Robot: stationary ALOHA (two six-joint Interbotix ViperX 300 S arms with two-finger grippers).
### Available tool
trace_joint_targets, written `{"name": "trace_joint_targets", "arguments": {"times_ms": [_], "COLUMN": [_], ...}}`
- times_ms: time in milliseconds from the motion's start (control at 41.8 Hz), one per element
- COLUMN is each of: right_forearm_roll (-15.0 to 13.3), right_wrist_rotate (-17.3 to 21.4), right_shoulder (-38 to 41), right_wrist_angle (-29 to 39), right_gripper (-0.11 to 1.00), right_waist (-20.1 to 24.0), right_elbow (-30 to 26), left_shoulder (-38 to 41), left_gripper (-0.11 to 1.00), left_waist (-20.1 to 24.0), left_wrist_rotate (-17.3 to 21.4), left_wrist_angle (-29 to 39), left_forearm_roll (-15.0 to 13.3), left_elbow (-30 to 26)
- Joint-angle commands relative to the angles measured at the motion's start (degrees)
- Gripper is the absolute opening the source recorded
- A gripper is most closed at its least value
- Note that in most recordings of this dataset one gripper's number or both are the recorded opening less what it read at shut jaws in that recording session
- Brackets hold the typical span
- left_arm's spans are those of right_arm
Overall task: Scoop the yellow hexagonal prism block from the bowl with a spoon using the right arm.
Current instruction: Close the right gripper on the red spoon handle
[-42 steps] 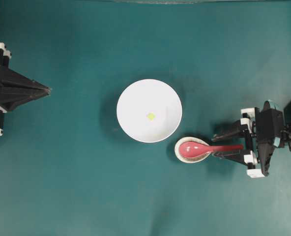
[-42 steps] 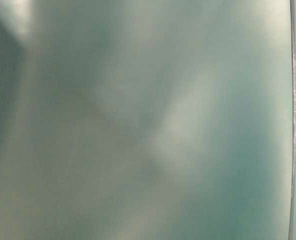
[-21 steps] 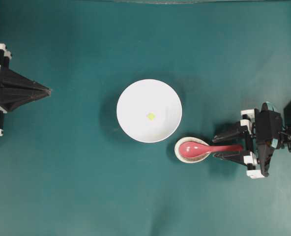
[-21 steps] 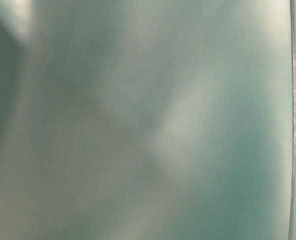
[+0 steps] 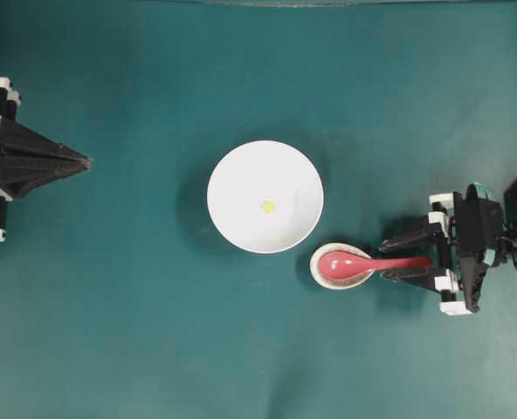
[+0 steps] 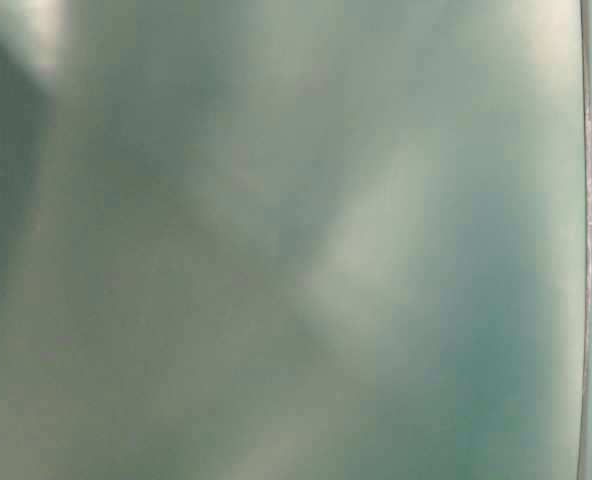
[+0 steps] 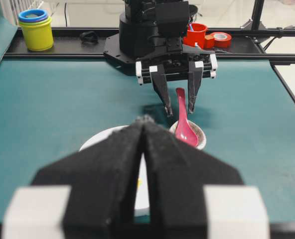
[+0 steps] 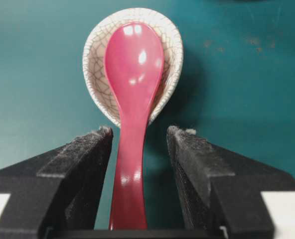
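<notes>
Your right arm's two-fingered black gripper [image 8: 139, 137] stands wide open astride the glossy pink-red spoon's [image 8: 133, 99] handle, gripping nothing. The spoon's head lies in a crackled beige rest [image 8: 173, 55], just right of the large white bowl [image 5: 232, 175] holding the tiny yellow hexagonal block [image 5: 268, 206]. Your left gripper [image 7: 143, 124] is closed, empty.

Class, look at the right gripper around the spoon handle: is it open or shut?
Open. The right gripper's fingers stand on either side of the spoon handle, with teal table showing in the gaps.

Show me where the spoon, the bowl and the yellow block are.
spoon [image 8: 133, 64]: right wrist view, middle of its head.
bowl [image 5: 232, 175]: overhead view, bare inner wall.
yellow block [image 5: 268, 206]: overhead view, its top face.
</notes>
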Motion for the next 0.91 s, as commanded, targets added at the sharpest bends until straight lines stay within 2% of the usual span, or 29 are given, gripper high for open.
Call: {"name": "trace_joint_targets", "arguments": {"times_ms": [0, 192, 623, 886], "right_forearm_roll": [0.18, 0.18, 0.26, 0.35], "right_wrist_rotate": [-0.53, -0.97, -0.97, -0.70], "right_shoulder": [-0.53, -0.53, -0.53, -0.62], "right_wrist_angle": [-0.18, -0.18, 0.09, 1.14], "right_gripper": [0.54, 0.51, 0.24, 0.23], "right_waist": [0.18, 0.18, 0.18, 0.18], "right_elbow": [-0.35, -0.35, -0.53, -1.32], "left_shoulder": [0.53, 0.44, 0.44, 0.53], "left_gripper": [0.01, 0.01, 0.01, 0.01], "left_waist": [-0.09, -0.09, 0.00, -0.09], "left_wrist_rotate": [0.09, 0.09, 0.09, 0.09], "left_wrist_angle": [-0.26, -0.26, -0.26, -0.18], "left_forearm_roll": [0.09, 0.09, 0.09, 0.09], "left_elbow": [-1.41, -1.41, -1.41, -1.32]}}
